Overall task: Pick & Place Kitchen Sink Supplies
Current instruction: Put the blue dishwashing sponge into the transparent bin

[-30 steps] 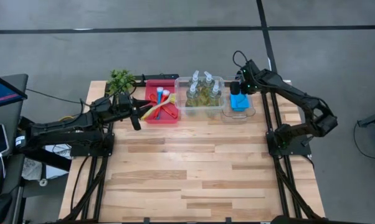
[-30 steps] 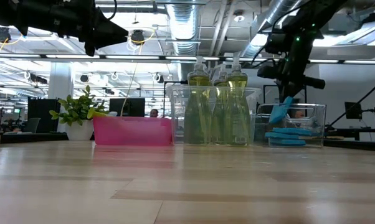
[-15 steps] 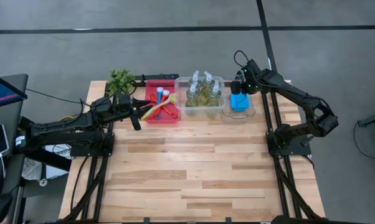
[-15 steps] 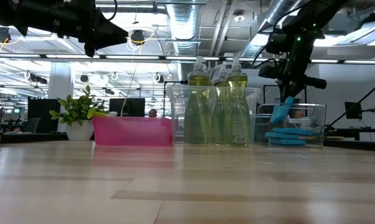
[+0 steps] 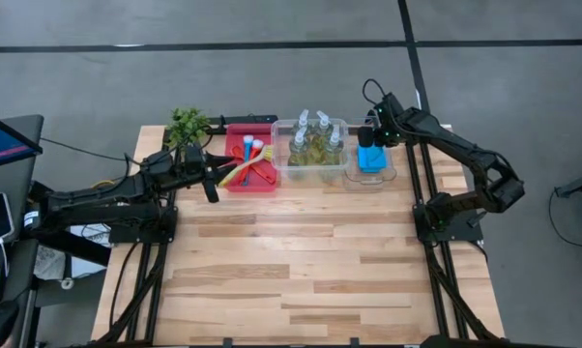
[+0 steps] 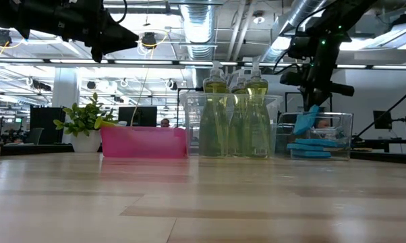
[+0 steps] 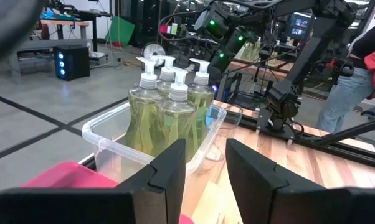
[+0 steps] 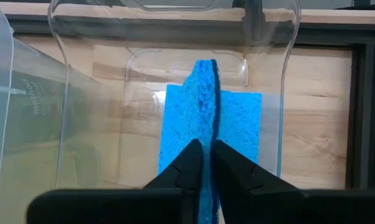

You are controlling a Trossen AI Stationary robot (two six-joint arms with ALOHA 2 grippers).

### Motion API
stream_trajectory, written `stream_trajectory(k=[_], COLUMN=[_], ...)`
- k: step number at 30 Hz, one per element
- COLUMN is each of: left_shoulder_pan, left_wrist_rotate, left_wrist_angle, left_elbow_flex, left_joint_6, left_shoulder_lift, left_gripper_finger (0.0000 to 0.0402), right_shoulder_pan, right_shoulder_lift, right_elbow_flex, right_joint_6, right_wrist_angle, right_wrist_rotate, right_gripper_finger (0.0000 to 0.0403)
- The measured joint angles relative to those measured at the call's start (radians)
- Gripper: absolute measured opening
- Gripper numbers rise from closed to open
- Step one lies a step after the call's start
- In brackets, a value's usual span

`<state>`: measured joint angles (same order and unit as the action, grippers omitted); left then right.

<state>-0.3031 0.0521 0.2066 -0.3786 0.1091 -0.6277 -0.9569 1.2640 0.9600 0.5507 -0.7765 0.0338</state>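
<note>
While pinched edge-on between the right pincer (image 8: 205,163) fingers, blue sponge (image 8: 206,99) hangs over small clear bin (image 5: 371,178) near counter's far right edge, just right of bottle bin (image 5: 310,170). Fingers nearly together on the sponge's thin edge, so grasping, not released. Sponge long axis runs straight out from the pincer, flat faces turned sideways, lower end pointing into the bin. Directly beneath: more flat blue sponges (image 6: 309,148) stacked on bin floor; held one tilted above them in low view, cannot tell if touching the stack. Key relation: sponge already inside bin walls' outline, drop path straight down onto stack; likely placing step, only letting go left. Risk as a guess: lands on edge, leans on bin wall.

Left pincer (image 5: 211,183) over counter's far left part, just beside red tray (image 5: 250,184) holding brushes (image 5: 245,160); jaws parted, nothing between, idle. Four bottles (image 7: 169,106) upright in the middle bin. Right arm far nearer the sponge bin. Plant (image 5: 187,125) at far left corner, not involved.
</note>
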Motion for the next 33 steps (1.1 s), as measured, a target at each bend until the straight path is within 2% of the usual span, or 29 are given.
stream_trajectory(k=[19, 28, 33], left_shoulder_pan=[0.0, 0.0, 0.0], left_wrist_rotate=[0.0, 0.0, 0.0], left_wrist_angle=[-0.008, -0.008, -0.008], left_elbow_flex=[0.0, 0.0, 0.0], left_joint_6=[0.0, 0.0, 0.0], left_shoulder_lift=[0.0, 0.0, 0.0], left_gripper_finger=[0.0116, 0.0116, 0.0116], right_shoulder_pan=[0.0, 0.021, 0.035], right_shoulder_lift=[-0.002, -0.1, -0.119], right_elbow_flex=[0.0, 0.0, 0.0], right_joint_6=[-0.001, -0.034, -0.06], right_wrist_angle=[-0.003, -0.002, -0.064], right_wrist_rotate=[0.0, 0.003, 0.022], right_gripper_finger=[0.0063, 0.0064, 0.0054])
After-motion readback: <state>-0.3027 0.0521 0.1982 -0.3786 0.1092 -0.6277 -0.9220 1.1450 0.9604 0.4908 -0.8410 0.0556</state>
